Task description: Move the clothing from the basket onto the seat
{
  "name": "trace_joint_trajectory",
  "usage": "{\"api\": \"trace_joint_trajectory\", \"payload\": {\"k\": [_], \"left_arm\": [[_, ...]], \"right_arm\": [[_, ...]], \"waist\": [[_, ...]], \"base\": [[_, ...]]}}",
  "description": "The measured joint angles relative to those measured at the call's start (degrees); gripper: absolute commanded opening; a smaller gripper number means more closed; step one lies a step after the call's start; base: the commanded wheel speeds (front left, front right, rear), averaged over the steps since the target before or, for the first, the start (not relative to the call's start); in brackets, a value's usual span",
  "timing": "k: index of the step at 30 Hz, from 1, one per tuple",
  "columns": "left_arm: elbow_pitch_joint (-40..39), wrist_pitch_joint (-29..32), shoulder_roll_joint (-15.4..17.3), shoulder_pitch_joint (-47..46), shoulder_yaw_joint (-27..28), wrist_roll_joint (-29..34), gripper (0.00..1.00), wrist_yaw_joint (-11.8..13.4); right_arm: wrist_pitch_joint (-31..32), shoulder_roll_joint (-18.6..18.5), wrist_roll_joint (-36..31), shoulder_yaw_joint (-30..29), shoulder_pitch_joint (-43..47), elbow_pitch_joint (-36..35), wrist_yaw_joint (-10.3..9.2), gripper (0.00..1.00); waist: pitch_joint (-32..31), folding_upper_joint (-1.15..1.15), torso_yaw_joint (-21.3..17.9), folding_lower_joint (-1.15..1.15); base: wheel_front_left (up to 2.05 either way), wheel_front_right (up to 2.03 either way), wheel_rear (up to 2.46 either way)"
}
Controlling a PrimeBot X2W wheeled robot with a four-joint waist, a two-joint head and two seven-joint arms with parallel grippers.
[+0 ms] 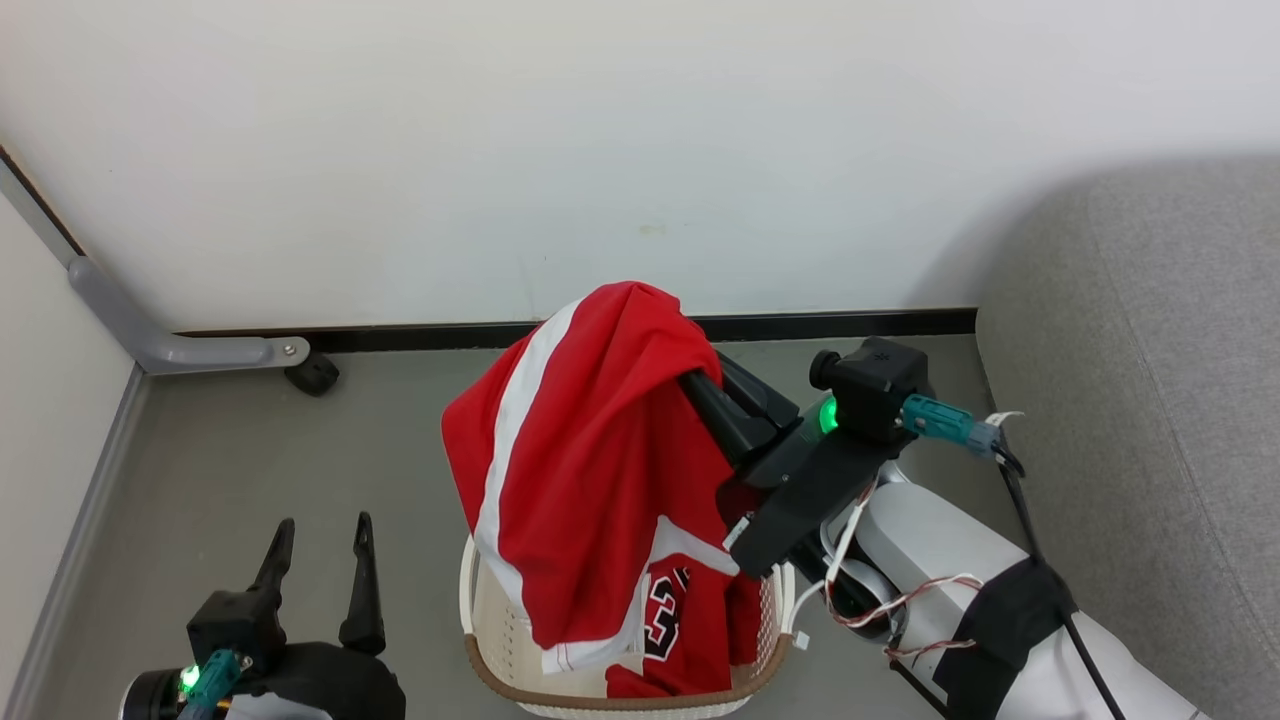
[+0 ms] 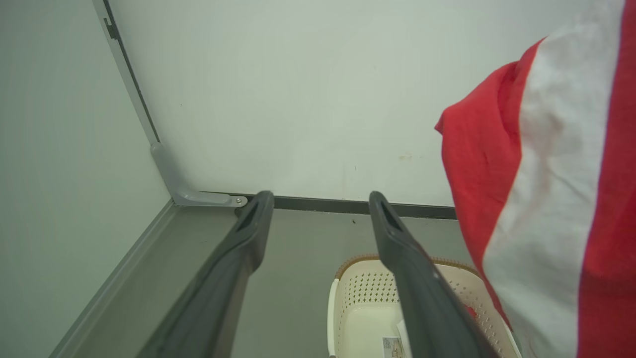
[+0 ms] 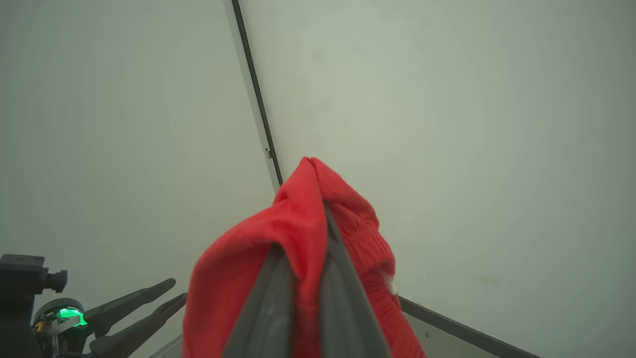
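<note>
Well, at the floor's near left corner the left gripper (image 1: 325, 522) hangs above the grey floor (image 1: 250, 450), its two dark fingers spread wide with nothing between them. Just right of it the basket (image 1: 482, 600) stands on the floor, cream with a brown rim, out from the back wall. One red garment (image 1: 590, 430) hangs raised above it. A white stripe runs down its side, and its lower hem droops over the basket's left rim. Beneath it a second red garment (image 1: 690, 640) lies inside the basket against the right wall, a black-and-white numeral showing. The right gripper (image 1: 705, 395) is at the raised garment's right side, fingers pinched tight on its top fold. Farther right — well apart from the basket — sits the grey seat (image 1: 1150, 350), along the floor's right edge.
</note>
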Motion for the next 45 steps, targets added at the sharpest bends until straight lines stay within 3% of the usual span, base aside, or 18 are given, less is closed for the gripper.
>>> {"api": "trace_joint_trajectory", "payload": {"k": [9, 45], "left_arm": [[0.0, 0.0, 0.8, 3.1, 1.5, 0.2, 1.00, -0.1], [-2.2, 0.0, -1.3, 6.5, 3.1, 2.8, 1.00, -0.9]], "right_arm": [[0.0, 0.1, 0.0, -0.2, 1.4, -0.7, 0.00, 0.00], [0.0, 0.0, -0.1, -0.9, 1.5, -1.6, 0.00, 0.00]], "waist": [[-0.6, 0.00, -0.3, 0.00], [-0.2, 0.00, -0.3, 0.00]], "base": [[0.00, 0.00, 0.00], [0.00, 0.00, 0.00]]}}
